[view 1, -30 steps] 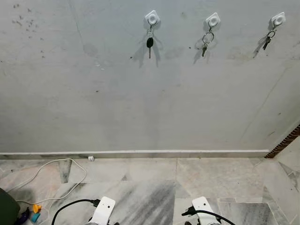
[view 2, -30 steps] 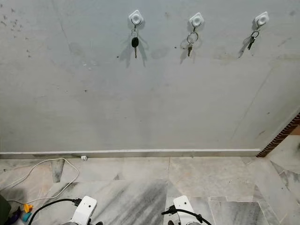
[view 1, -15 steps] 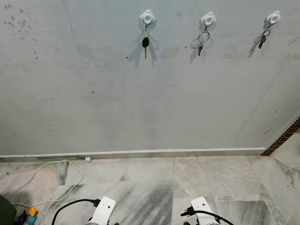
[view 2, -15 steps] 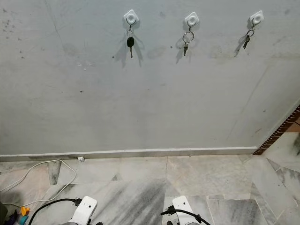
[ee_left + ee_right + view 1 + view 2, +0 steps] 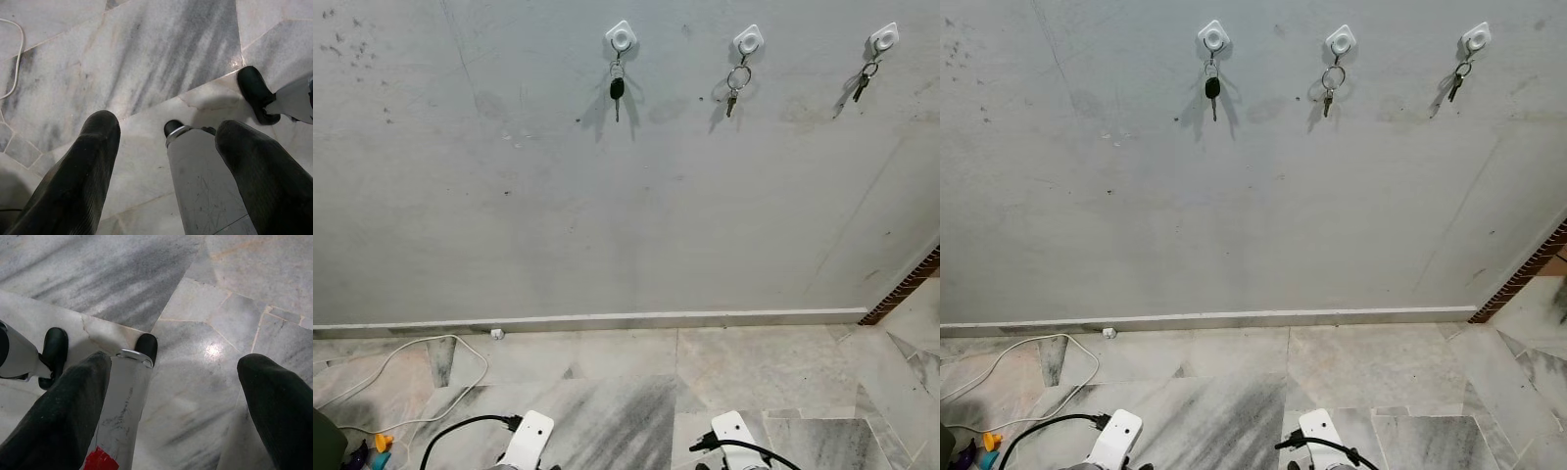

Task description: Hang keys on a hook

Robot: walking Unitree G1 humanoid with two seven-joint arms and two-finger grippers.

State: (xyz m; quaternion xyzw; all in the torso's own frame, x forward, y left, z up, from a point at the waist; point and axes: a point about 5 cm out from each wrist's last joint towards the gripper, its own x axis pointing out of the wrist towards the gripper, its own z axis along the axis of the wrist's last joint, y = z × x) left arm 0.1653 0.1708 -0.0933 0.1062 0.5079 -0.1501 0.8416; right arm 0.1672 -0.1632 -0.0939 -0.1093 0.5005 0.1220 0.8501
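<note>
Three white hooks sit high on the grey wall: the left hook (image 5: 622, 37), the middle hook (image 5: 748, 40) and the right hook (image 5: 884, 38). A black-headed key (image 5: 617, 90) hangs from the left one, a ringed key set (image 5: 735, 86) from the middle one, a small key bunch (image 5: 864, 80) from the right one. Both arms hang low. My left gripper (image 5: 166, 142) is open over the marble floor, nothing between its fingers. My right gripper (image 5: 176, 382) is open too, empty.
A white cable (image 5: 406, 377) loops over the marble floor (image 5: 626, 392) at the left, near small coloured objects (image 5: 377, 446). A brick edge (image 5: 906, 289) marks the wall's right end. My own legs and black feet (image 5: 257, 93) show below the grippers.
The camera shifted right between one second and half a second ago, then held still. Keys and arms have not moved.
</note>
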